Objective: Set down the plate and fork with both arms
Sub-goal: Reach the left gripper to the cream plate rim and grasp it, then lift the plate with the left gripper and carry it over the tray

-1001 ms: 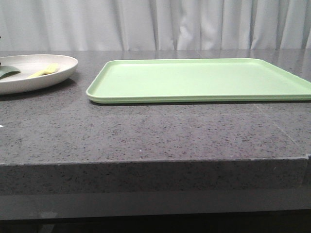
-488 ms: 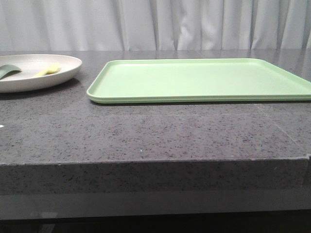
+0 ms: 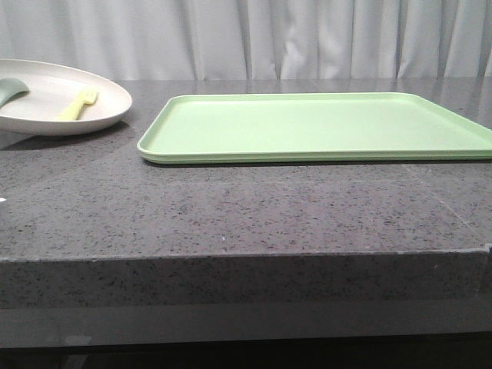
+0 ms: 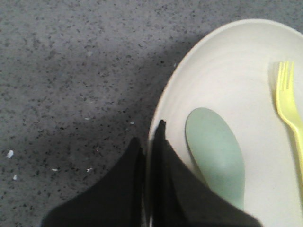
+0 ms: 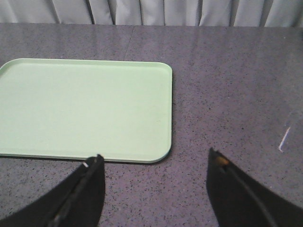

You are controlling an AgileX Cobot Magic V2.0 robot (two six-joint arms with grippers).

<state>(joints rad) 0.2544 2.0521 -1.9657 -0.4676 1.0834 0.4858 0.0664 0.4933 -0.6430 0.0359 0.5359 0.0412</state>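
Observation:
The cream-white plate [image 3: 69, 104] hangs tilted above the table at the far left of the front view, its far left side lifted highest. In it lie the pale-yellow fork [image 3: 78, 104] and a grey-green spoon [image 3: 11, 90]. In the left wrist view my left gripper [image 4: 149, 137] is shut on the plate [image 4: 227, 94] rim, one finger outside and one inside, beside the spoon [image 4: 215, 156] and away from the fork [image 4: 289, 109]. My right gripper [image 5: 156, 161] stands open over bare table, just off the corner of the light-green tray [image 5: 85, 109]. Neither arm shows in the front view.
The flat light-green tray [image 3: 323, 127] lies on the grey speckled table [image 3: 231, 207], right of the plate. A white curtain hangs behind the table. The table's front edge runs across the lower part of the front view.
The plate has risen off the table and tipped, its top face now turned toward the front camera. The fork and spoon rode along in it. The tray has not moved.

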